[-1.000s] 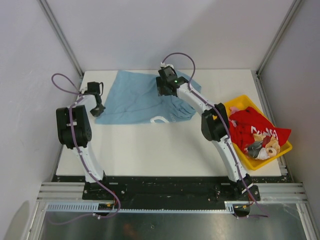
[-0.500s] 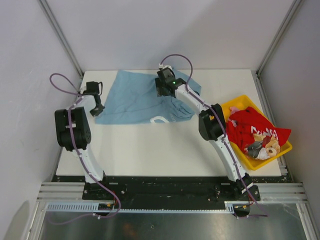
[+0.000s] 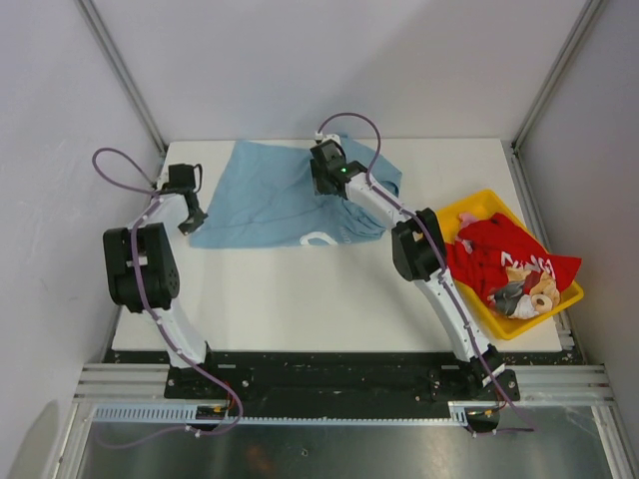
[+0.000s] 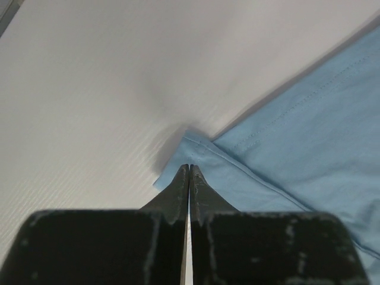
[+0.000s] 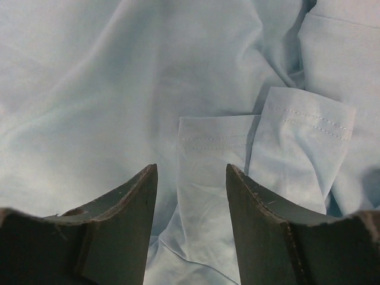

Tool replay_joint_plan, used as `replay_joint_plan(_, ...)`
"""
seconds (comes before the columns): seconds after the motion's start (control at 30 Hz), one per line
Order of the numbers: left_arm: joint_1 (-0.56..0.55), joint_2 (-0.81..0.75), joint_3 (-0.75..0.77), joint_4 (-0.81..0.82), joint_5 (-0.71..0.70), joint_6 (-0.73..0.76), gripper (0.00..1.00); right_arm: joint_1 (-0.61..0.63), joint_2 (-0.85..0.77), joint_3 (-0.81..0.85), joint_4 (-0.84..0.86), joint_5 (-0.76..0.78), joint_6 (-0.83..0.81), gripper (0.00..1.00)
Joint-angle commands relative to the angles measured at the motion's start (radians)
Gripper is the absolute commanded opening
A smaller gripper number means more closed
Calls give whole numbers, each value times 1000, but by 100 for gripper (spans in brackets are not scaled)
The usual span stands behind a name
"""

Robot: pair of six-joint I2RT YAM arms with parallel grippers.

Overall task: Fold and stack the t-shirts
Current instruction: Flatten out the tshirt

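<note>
Light blue t-shirt (image 3: 265, 205) lies mostly flat on the white tabletop (image 3: 300, 289): thin soft cloth, stitched hems, rumpled on its right side. Left jaws are pressed tight together at its near-left corner. Right jaws are spread over a creased, hemmed flap. Red t-shirt (image 3: 494, 249) sits bunched in the yellow plastic bin (image 3: 464, 208).

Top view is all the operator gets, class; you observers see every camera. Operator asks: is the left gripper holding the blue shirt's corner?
Observer: In the left wrist view, the left gripper is shut, its tips right at the blue shirt corner. I can't tell whether cloth is pinched between them.
Operator: And the right gripper?
Observer: In the right wrist view, the right gripper is open above the shirt, its gap framing a stitched hem.
</note>
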Motion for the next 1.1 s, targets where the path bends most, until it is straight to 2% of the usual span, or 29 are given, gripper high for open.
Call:
replay_joint_plan(0.0, 8, -79, -17, 9, 3, -28, 0, 6, 20, 56, 39, 23, 10, 53)
replay_joint_plan(0.3, 7, -97, -42, 9, 6, -45, 0, 1, 18, 33, 34, 43, 21, 43)
replay_joint_plan(0.53, 7, -85, -43, 10, 6, -56, 0, -1, -12, 35, 31, 57, 18, 12)
replay_joint_plan(0.63, 7, -76, -40, 9, 9, -60, 1, -1, -32, 35, 28, 66, 14, 2)
replay_joint_plan(0.83, 12, -58, -25, 9, 13, -65, 12, 6, -110, -21, 26, 95, 22, 0)
replay_joint_plan(1.07, 20, -20, 7, 9, 17, -68, 19, 22, -259, -174, 57, 109, 71, 0)
